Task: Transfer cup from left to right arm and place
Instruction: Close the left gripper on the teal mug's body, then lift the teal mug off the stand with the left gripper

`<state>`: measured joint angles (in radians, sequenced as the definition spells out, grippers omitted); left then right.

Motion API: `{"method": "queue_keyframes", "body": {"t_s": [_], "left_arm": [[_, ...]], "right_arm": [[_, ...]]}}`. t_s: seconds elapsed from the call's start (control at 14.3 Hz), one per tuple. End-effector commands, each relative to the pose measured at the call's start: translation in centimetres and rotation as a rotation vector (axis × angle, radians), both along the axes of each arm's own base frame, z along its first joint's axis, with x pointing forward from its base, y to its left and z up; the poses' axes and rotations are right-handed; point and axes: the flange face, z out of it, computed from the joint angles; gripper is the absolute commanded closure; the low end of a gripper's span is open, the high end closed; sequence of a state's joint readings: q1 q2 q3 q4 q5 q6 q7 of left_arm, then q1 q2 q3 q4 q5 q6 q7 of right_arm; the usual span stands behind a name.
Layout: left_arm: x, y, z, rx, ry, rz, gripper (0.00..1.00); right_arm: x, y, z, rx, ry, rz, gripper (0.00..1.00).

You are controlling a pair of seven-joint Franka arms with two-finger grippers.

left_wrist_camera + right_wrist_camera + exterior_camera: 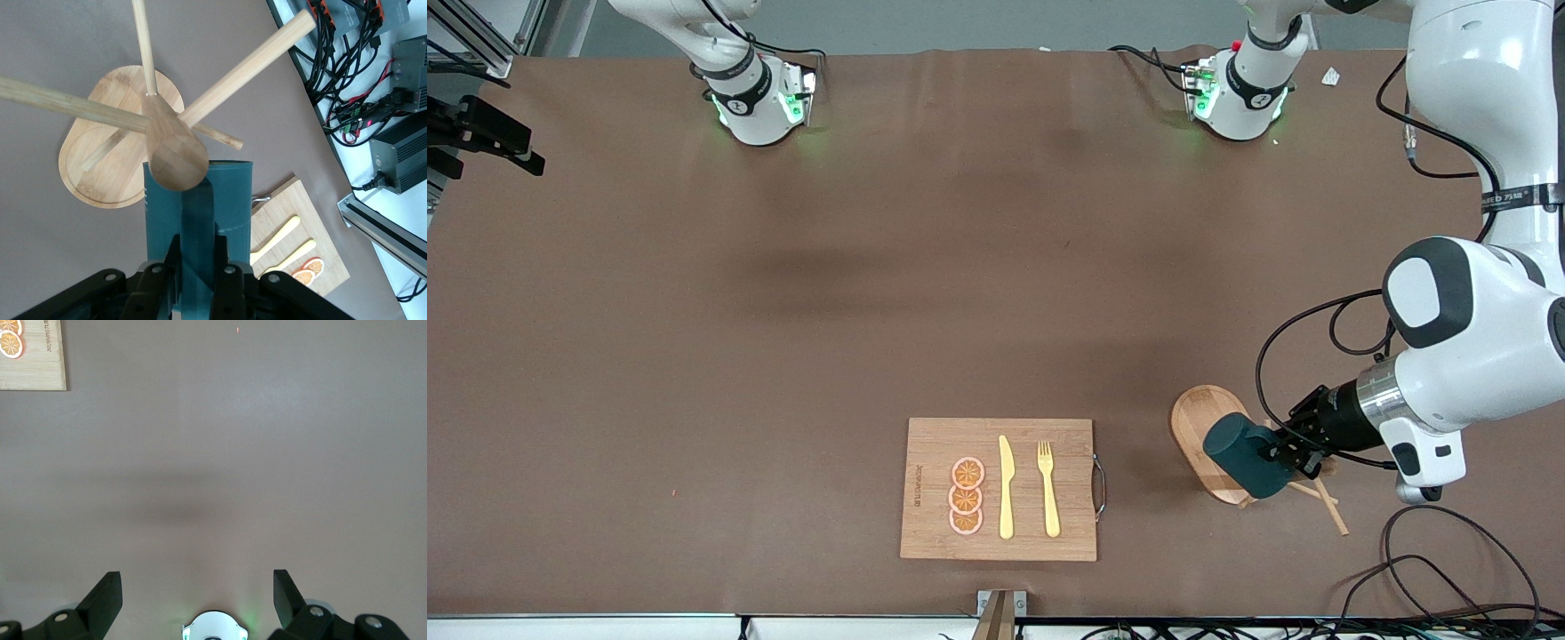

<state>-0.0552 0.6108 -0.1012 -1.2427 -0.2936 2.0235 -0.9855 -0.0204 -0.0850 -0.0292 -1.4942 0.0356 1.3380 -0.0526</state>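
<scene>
The dark teal cup [1245, 455] is tilted on its side over the oval base of the wooden peg rack [1199, 425], near the left arm's end of the table. My left gripper [1282, 453] is shut on the cup's handle. In the left wrist view the fingers [225, 257] clamp the handle, and the cup's body [230, 193] lies just under the rack's rounded post end [177, 152]. Its inside is hidden. My right gripper [197, 587] is open and empty, high over bare table by the right arm's base; its fingers show at the far left edge of the front view.
A wooden cutting board [934, 533] lies near the front camera with three orange slices [967, 496], a yellow knife [1006, 489] and a yellow fork [1048, 489] on it. The rack's pegs [247, 67] stick out around the cup. Cables [1432, 578] lie at the table's near edge.
</scene>
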Motion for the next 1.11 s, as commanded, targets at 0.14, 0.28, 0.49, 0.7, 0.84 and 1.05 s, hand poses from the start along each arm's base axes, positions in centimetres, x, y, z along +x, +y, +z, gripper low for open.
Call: {"method": "queue_keyframes", "body": {"t_s": [0.14,0.28,0.49,0.7,0.84,1.05], "left_arm": [[-0.6,-3.1,2.5,-0.058,-0.006,0.019,0.9],[-1.2,-4.1,4.1,-0.068,-0.02,0.002,0.9],[-2.1,-6.1,5.6,-0.082,-0.021,-0.031,0.91],[-4.0,-11.8,6.1,-0.039,-0.026,-0.099,0.91],[-5.5,-16.3,6.0,0.03,-0.034,-0.12,0.91],[-8.1,-23.3,5.3,0.136,-0.102,-0.183,0.91]], "right_arm": [[0.3,-0.1,0.3,-0.015,-0.011,-0.001,0.0],[1.3,-0.7,-1.2,-0.014,0.018,-0.01,0.0],[2.2,-3.8,-2.7,-0.004,0.041,-0.064,0.0],[2.9,-4.0,-3.7,-0.004,0.053,-0.067,0.0],[3.2,-4.0,-3.8,-0.005,0.037,-0.067,0.0],[4.6,-4.3,-5.5,-0.013,0.048,-0.068,0.0]]}}
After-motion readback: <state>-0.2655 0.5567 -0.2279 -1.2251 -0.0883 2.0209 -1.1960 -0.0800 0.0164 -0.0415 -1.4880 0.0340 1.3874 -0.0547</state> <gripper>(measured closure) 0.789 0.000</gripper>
